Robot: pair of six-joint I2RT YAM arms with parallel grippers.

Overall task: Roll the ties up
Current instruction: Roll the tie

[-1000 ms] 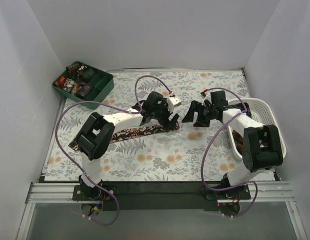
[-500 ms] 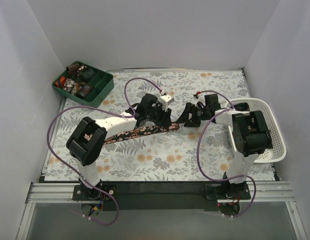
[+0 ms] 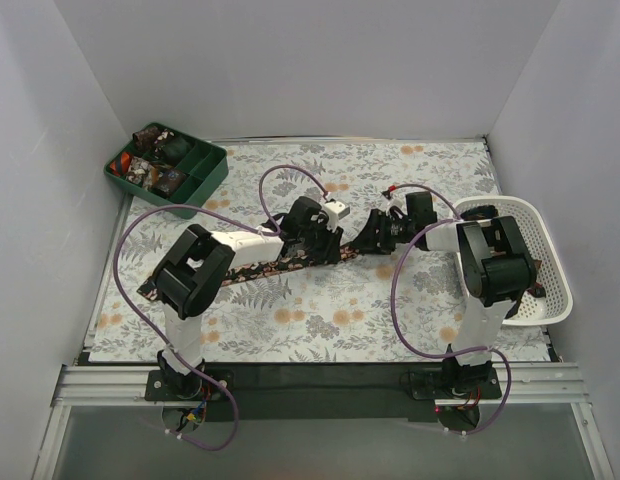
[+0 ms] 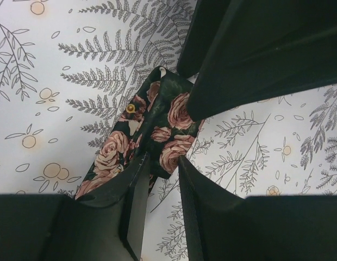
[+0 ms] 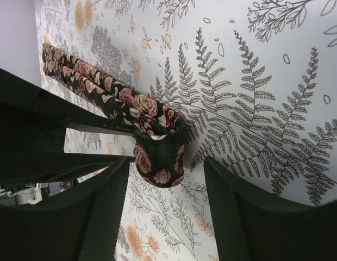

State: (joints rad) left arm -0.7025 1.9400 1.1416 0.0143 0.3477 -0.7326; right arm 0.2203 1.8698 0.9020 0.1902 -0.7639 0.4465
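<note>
A dark rose-printed tie (image 3: 255, 270) lies flat on the floral counter (image 3: 410, 310), running from the near left up to the middle, where both arms meet over its right end. That end is folded back on itself. The left pincer (image 4: 163, 163) pinches this folded end, its fingers close on either side of the fabric. The right pincer (image 5: 166, 162) faces it with its fingers spread wide, the tie's end between them but apart from both. More ties, coiled (image 3: 150, 165), sit in the green tray (image 3: 205, 175) at the far left; a white basket (image 3: 550, 270) stands at the right.
</note>
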